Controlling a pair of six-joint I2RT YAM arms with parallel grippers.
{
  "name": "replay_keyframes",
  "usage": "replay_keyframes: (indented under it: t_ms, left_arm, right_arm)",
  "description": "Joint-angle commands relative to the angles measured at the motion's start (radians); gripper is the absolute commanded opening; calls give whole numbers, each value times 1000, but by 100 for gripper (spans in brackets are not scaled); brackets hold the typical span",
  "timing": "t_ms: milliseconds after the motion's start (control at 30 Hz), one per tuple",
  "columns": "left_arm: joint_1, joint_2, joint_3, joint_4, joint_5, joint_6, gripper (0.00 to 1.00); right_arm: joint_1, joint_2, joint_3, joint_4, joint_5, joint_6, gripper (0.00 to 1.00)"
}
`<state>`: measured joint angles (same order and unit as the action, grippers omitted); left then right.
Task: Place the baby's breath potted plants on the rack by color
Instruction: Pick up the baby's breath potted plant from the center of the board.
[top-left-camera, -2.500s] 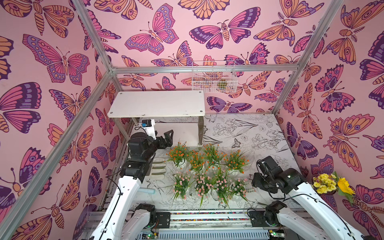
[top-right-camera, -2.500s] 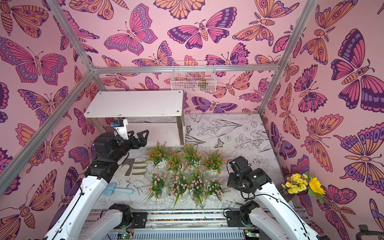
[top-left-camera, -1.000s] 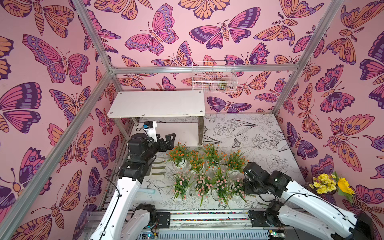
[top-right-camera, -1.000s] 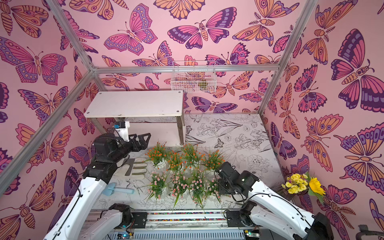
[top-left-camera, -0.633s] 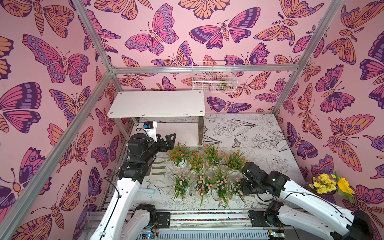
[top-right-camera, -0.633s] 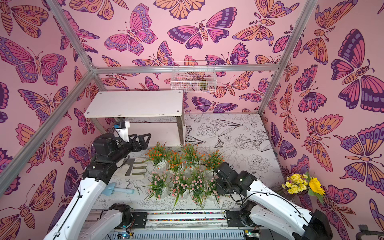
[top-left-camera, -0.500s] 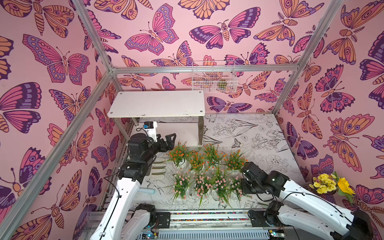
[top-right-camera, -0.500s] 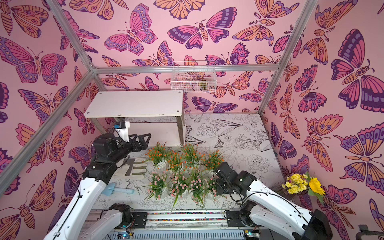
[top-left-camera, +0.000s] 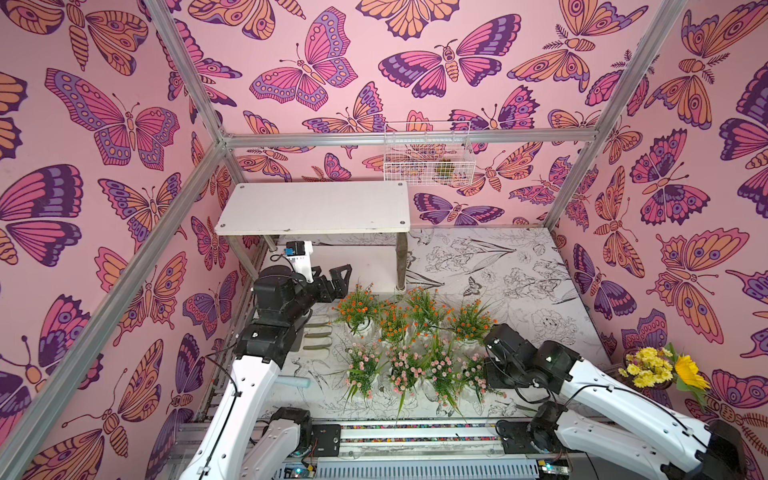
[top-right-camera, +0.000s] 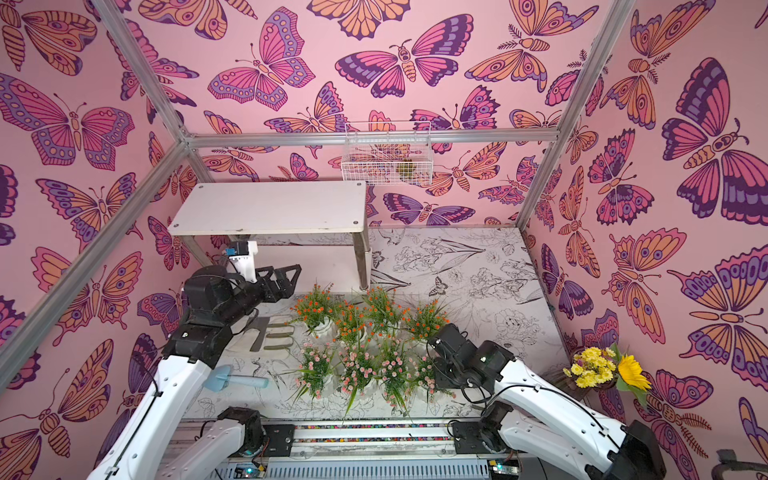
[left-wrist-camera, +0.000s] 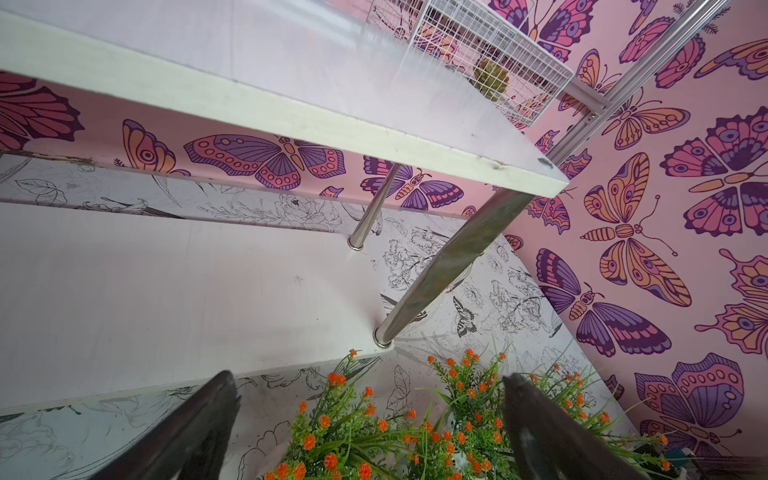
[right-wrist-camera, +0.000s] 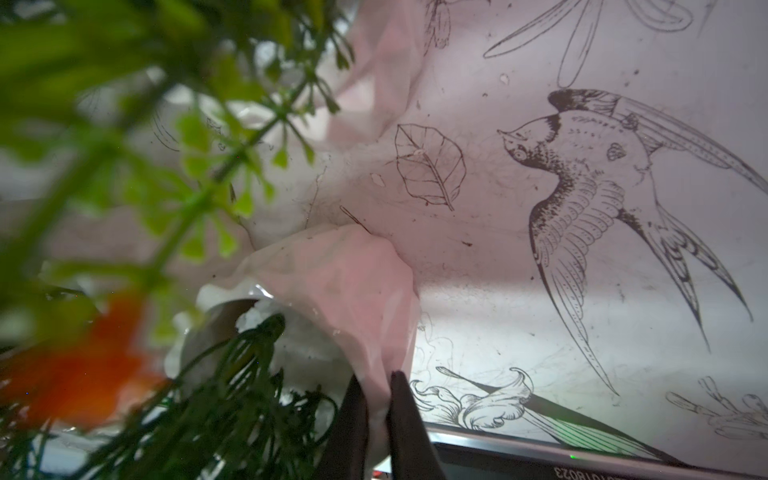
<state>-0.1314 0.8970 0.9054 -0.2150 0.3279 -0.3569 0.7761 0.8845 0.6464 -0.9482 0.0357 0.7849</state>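
Observation:
Several baby's breath potted plants stand in two rows: orange-bloomed ones (top-left-camera: 424, 307) behind, pink-bloomed ones (top-left-camera: 405, 365) in front. The rack (top-left-camera: 311, 208) stands empty at the back left, and its lower board (left-wrist-camera: 166, 291) shows in the left wrist view. My left gripper (top-left-camera: 332, 276) hangs open just left of the leftmost orange plant (left-wrist-camera: 332, 428), holding nothing. My right gripper (right-wrist-camera: 376, 380) is shut on the rim of a white ribbed pot (right-wrist-camera: 332, 282). In a top view its wrist (top-left-camera: 511, 357) sits at the right end of the rows, beside the rightmost pink plant (top-left-camera: 473, 374). Foliage hides its fingers there.
A white wire basket (top-left-camera: 428, 153) hangs on the back wall. A yellow sunflower bunch (top-left-camera: 665, 368) sits at the right wall. Garden hand tools (top-left-camera: 316, 332) and a blue trowel handle (top-right-camera: 232, 380) lie left of the plants. The rack's silver leg (top-left-camera: 401, 262) stands just behind the orange row.
My right arm swung in from the right to the right end of the plant rows and its jaws closed on a pot's rim. The left arm edged slightly forward, still open.

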Motion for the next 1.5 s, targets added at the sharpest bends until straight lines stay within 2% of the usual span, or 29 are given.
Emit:
replay_keyframes:
  t_ms: [0,400,700,867,1067,1233,1467]
  left_arm:
    - [-4,20,23,3,61,-18,100]
    - [-14,37,35,16,109,20,100]
    - [-74,38,41,34,131,81,100]
    - [-147,65,72,44,119,147,100]
    - [-263,58,45,107,73,222,100]
    - [-383,31,-7,164,25,288,100]
    - [-462,69,-10,195,34,344,100]
  right_arm:
    - [6,-21,57,-69,28,-2,5]
    - [-2,-23,190,-172,93,-18,3]
    - [-64,51,506,-381,68,-136,3]
    - [-132,142,729,-467,31,-251,3]
    - [-220,254,892,-477,-71,-360,3]
    - [-239,349,1022,-478,-130,-415,2]
    - [-255,469,1167,-473,-173,-444,2]
